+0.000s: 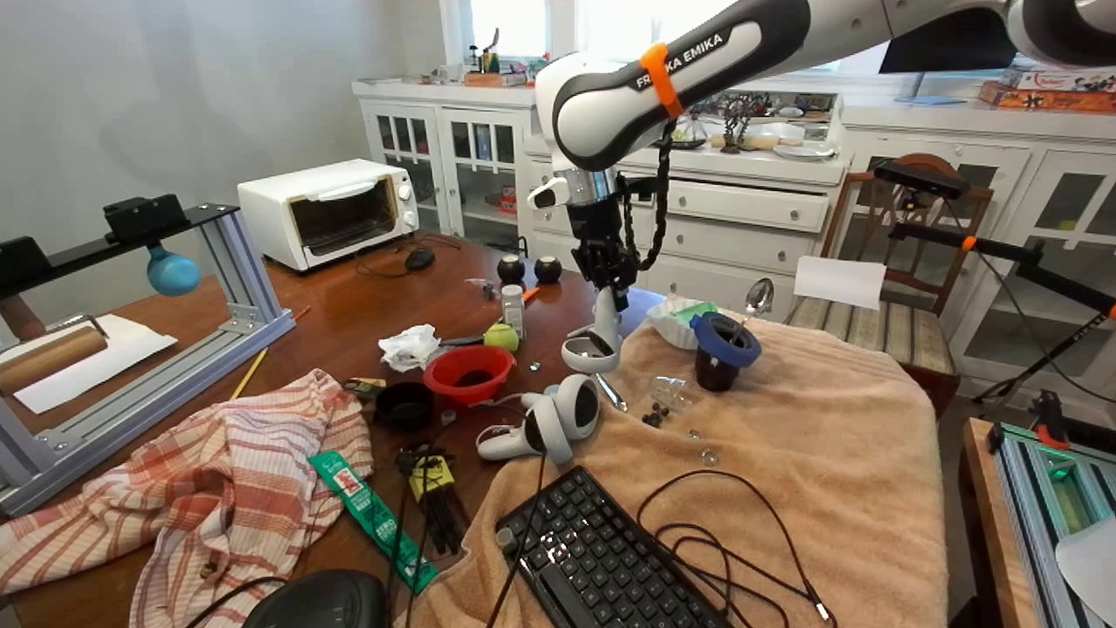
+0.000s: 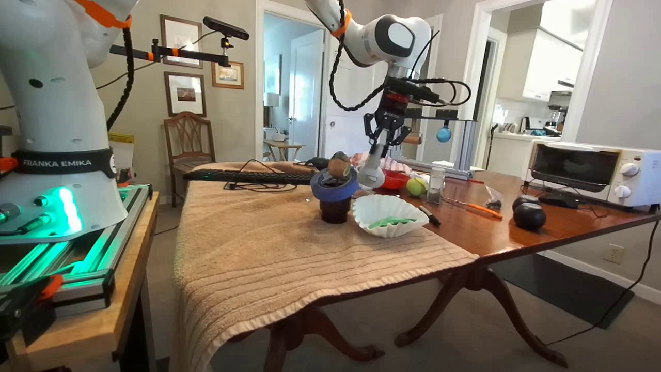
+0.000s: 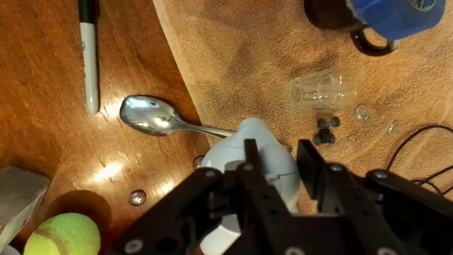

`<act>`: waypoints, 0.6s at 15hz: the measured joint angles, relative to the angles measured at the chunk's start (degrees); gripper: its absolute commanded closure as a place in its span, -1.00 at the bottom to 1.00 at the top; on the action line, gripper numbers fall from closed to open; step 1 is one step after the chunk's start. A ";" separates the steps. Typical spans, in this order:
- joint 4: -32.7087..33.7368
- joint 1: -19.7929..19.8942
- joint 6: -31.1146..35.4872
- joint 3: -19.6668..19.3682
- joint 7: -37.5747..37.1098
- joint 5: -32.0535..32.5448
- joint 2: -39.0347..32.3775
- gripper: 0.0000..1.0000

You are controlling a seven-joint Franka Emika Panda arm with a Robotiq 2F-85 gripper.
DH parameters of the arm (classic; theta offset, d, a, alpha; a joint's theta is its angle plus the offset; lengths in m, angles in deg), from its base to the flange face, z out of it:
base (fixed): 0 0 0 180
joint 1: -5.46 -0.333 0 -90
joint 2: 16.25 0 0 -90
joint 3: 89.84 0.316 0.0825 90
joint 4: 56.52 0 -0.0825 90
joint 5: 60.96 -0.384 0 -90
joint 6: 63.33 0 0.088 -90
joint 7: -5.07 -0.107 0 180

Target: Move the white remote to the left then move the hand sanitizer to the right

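The white remote (image 1: 607,319) is a rounded controller with a ring. My gripper (image 1: 613,290) is shut on its handle, which points up, ring end down; it also shows in an exterior view (image 2: 373,168). In the wrist view, both fingers (image 3: 277,145) press on the sides of the pale remote (image 3: 226,148). I cannot tell whether its ring touches the table. A similar white controller (image 1: 514,444) lies just in front. A small clear bottle with a pale lid (image 1: 513,310), possibly the hand sanitizer, stands upright beside a tennis ball (image 1: 501,337).
A red bowl (image 1: 469,373) and a black bowl (image 1: 404,406) sit near the controllers. A dark cup with blue tape (image 2: 334,191) and a white fluted dish (image 2: 391,231) stand on the tan towel. A spoon (image 3: 152,116) and small glass (image 3: 324,90) lie near the held remote.
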 measured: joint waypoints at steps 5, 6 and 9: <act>4.44 -0.10 -0.21 0.52 -0.07 1.03 -3.45 0.84; 5.41 -0.12 -0.57 0.53 -0.07 1.18 -3.98 0.84; 8.41 -0.30 -2.70 0.64 -0.07 1.41 -5.70 0.84</act>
